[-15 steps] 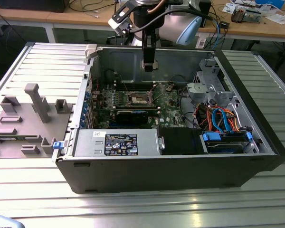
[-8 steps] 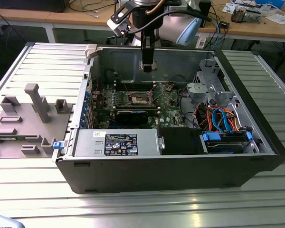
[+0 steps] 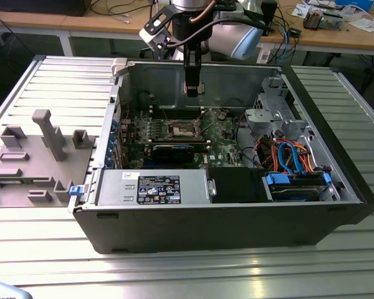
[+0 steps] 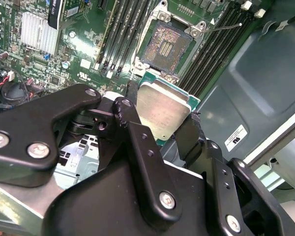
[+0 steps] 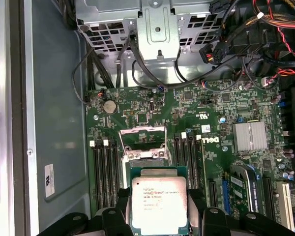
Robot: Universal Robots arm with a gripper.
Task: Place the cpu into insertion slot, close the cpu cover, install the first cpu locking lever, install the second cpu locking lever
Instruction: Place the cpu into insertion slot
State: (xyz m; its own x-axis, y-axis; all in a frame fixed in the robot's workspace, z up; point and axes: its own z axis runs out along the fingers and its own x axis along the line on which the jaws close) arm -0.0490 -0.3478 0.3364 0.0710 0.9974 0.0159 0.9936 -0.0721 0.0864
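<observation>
Cpu (image 4: 162, 110) sat pinched by its edges between the black fingers (image 4: 187, 135) of the tool (image 4: 160, 118), metal top facing both wrist views. At the exterior view's left I saw grey fixture blocks (image 3: 43, 146) on the tabletop (image 3: 174, 274). Rightward lay the open computer case (image 3: 206, 224), where the tool hung above the green motherboard (image 3: 221, 134), near the uncovered insertion slot (image 4: 166, 46).

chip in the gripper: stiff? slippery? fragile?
Probably stiff: the chip is a flat metal lid on a thin green board, held by its edges in the gripper with no visible bend. Its smooth lid and thin edges suggest it could slip or tilt if bumped. Likely light, yet a drop onto the open socket and its fine contacts looks risky.
</observation>
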